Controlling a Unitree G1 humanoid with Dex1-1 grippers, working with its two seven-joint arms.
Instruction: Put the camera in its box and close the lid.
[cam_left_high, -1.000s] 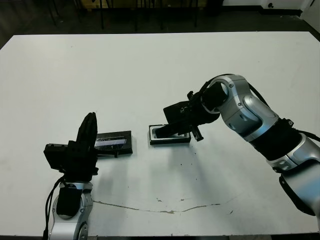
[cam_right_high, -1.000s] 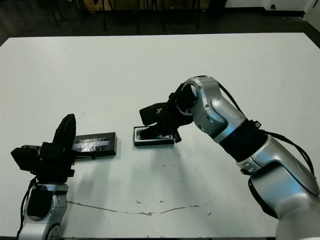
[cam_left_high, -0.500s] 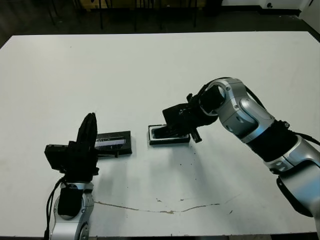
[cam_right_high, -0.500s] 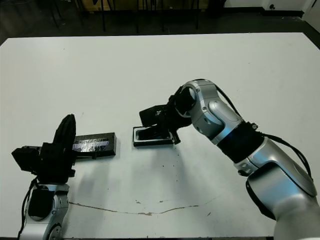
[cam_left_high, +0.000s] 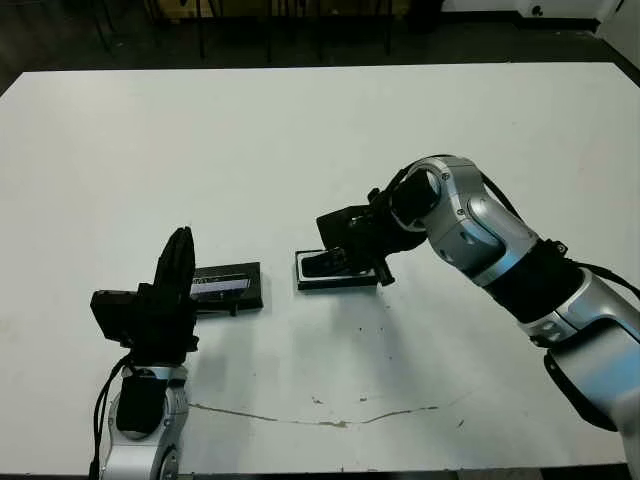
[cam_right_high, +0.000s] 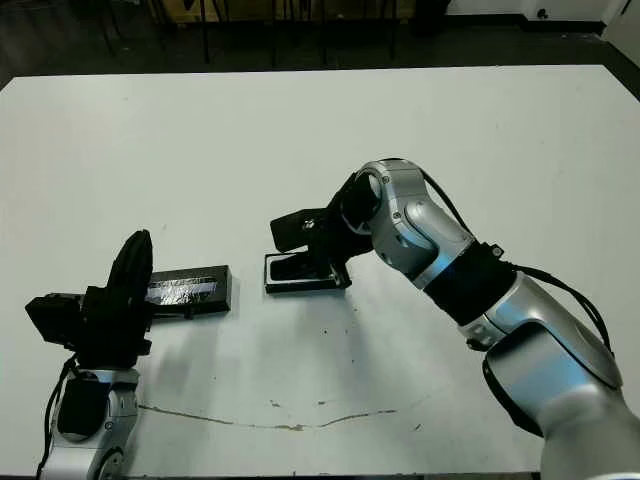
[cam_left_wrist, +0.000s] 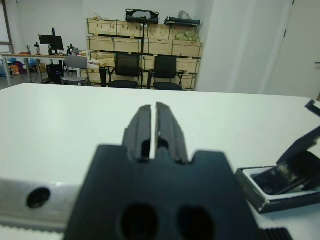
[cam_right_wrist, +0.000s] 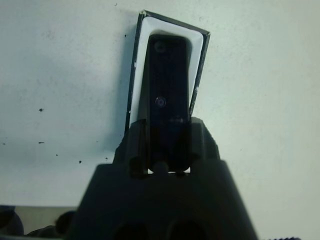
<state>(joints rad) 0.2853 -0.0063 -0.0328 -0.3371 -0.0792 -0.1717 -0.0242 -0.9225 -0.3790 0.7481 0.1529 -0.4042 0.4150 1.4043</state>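
Camera held over the open box, lid lying apart

Where the white table meets its near edge, a thin dark crack line runs across the surface, and just beyond the near-left corner stands the left gripper, held about level on its arm, its two black fingers pressed together with only a hairline slit between them and nothing in them. Just beyond it, touching nothing but the table, lies the lid, a flat black panel with a silvery-blue strip across its face, its long side parallel to the near edge. Beside the lid, toward the middle of the table and a small gap away, sits the box, a shallow black tray with a white lining, also lying lengthwise along the near edge. Over it leans the right gripper, reaching in from the right edge on its silver and black arm. In the right wrist view its fingers pinch the near end of the camera, a slim glossy black bar aligned with the tray and lying over the white lining; whether the bar already rests on the lining cannot be told. Beyond the far edge, chairs and stacked crates stand against a wall
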